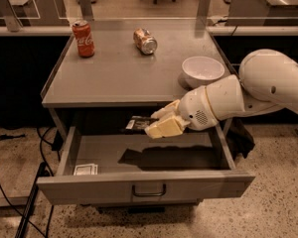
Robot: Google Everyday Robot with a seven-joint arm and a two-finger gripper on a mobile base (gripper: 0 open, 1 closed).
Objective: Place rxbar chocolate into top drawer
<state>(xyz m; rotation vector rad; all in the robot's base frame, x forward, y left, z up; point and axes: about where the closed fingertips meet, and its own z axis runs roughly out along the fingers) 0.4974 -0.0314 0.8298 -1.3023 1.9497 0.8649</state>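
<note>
The gripper (152, 124), clamped on the flat dark-brown rxbar chocolate (136, 124), hangs over the grey metal top drawer (89, 187) beneath it; it should lower before releasing, clear of the small white packet (85, 169) lower-left.

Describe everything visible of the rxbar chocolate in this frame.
The rxbar chocolate is a small flat dark wrapper with a white patch at its free end. It lies roughly level in the air, pinched at its other end by the gripper, which hangs over the open top drawer, just below the front edge of the tabletop. Nothing else touches it.
</note>
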